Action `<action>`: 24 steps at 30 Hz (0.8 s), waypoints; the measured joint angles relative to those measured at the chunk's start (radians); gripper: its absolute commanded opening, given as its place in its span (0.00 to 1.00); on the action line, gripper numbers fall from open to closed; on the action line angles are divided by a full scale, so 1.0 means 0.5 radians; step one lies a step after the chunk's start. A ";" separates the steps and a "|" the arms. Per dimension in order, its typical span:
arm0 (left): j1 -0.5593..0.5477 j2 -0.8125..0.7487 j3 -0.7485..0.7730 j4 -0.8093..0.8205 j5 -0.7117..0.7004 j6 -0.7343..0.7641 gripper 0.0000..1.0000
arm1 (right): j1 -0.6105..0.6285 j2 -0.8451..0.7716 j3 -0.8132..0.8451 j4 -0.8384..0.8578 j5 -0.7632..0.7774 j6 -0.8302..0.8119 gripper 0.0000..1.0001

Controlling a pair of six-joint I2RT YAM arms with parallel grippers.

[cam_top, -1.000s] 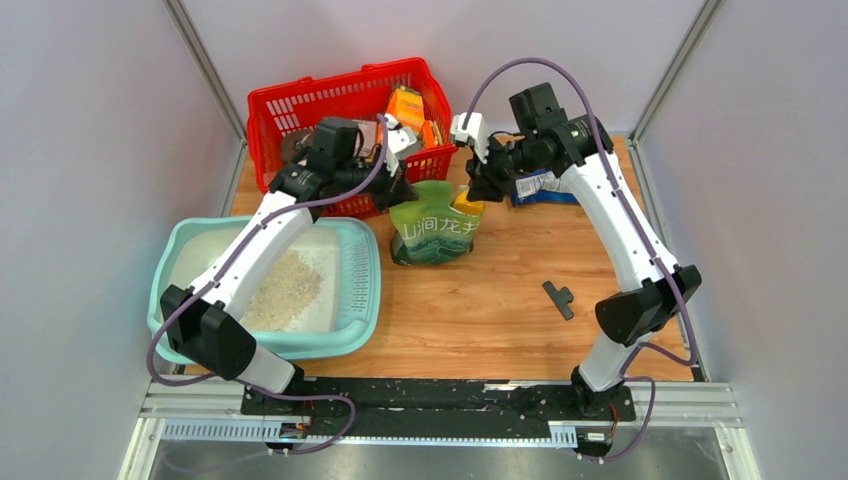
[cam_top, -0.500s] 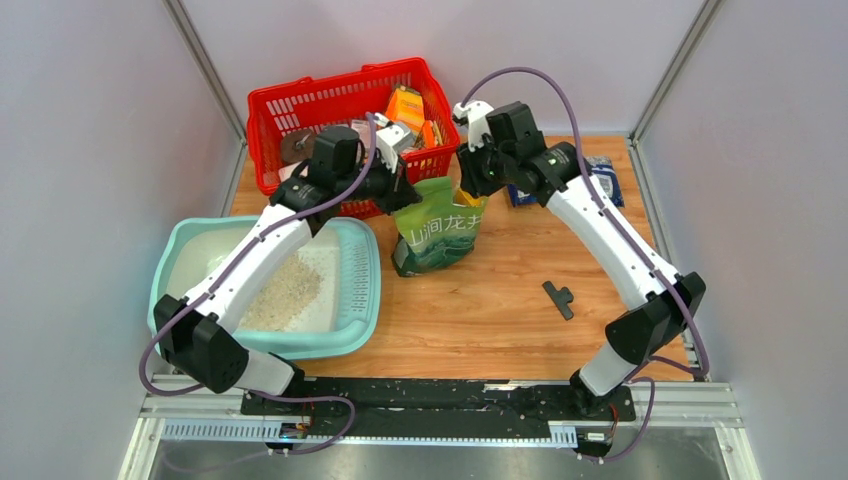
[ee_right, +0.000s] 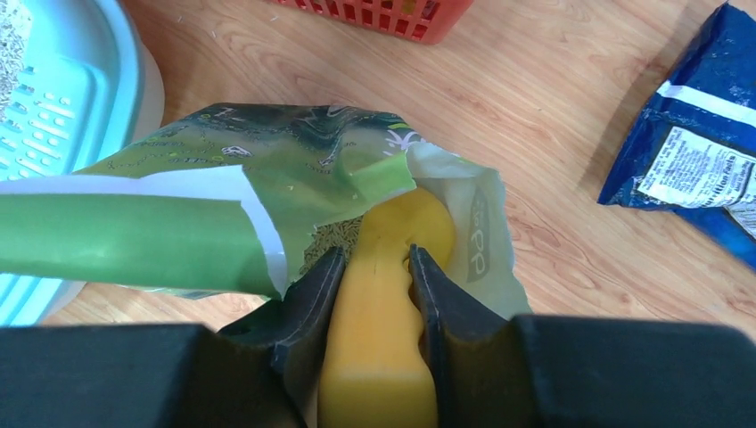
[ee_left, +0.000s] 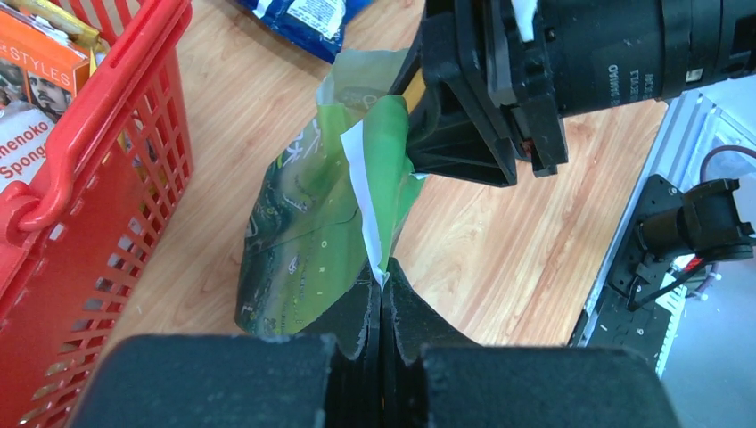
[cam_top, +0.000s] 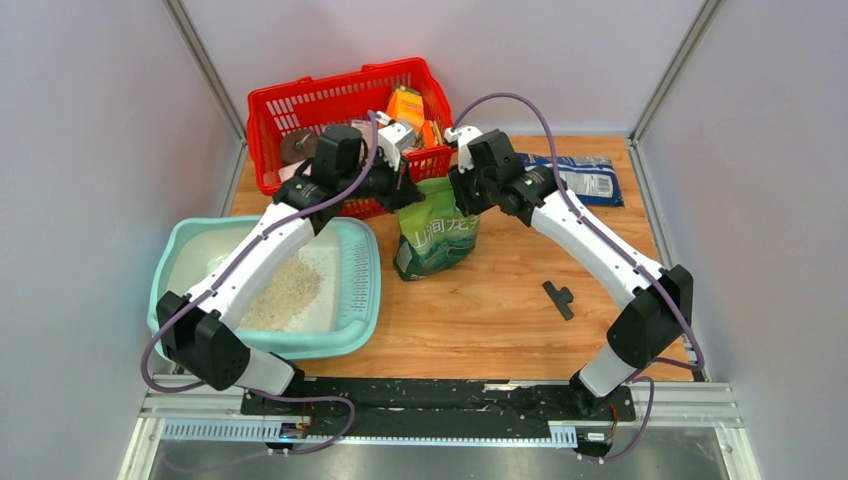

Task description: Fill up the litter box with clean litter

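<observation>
**Scoop brought to the mouth of the bag**

Compare the overhead views. A second ago your right gripper point(ee_right: 373, 267) was already at the green bag's mouth, its wrist over the blue packet point(cam_top: 585, 178). It has since swung left and down, and the packet now lies uncovered. The right jaws are clamped on the handle of a yellow scoop point(ee_right: 397, 223), whose front end dips into the bag's opening. Your left gripper point(ee_left: 382, 276), fully clenched, pinches the torn top edge of the bag and has kept it upright throughout. The litter box point(cam_top: 360, 280) sits beside the left arm, well apart from the scoop, with a loose heap of clean litter point(cam_top: 285, 290) already inside. Judged from this, another scoopful is about to be drawn, and the box is only partly filled.
</observation>
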 measured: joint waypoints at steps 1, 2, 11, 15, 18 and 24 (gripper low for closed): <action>0.000 0.009 0.009 0.000 0.000 0.001 0.00 | -0.002 -0.017 -0.039 0.033 -0.007 0.002 0.00; 0.000 0.020 0.018 0.000 0.000 0.001 0.00 | -0.008 -0.032 -0.073 0.060 -0.035 0.008 0.00; -0.007 0.163 0.190 -0.066 0.005 0.116 0.00 | -0.372 0.055 -0.149 0.236 -0.790 0.188 0.00; -0.028 0.243 0.300 -0.142 0.005 0.212 0.00 | -0.558 0.139 -0.202 0.320 -1.220 0.397 0.00; -0.032 0.313 0.401 -0.200 -0.011 0.272 0.00 | -0.660 0.185 -0.264 0.420 -1.495 0.604 0.00; -0.031 0.357 0.505 -0.288 -0.092 0.441 0.00 | -0.844 0.227 -0.401 0.747 -1.888 1.138 0.00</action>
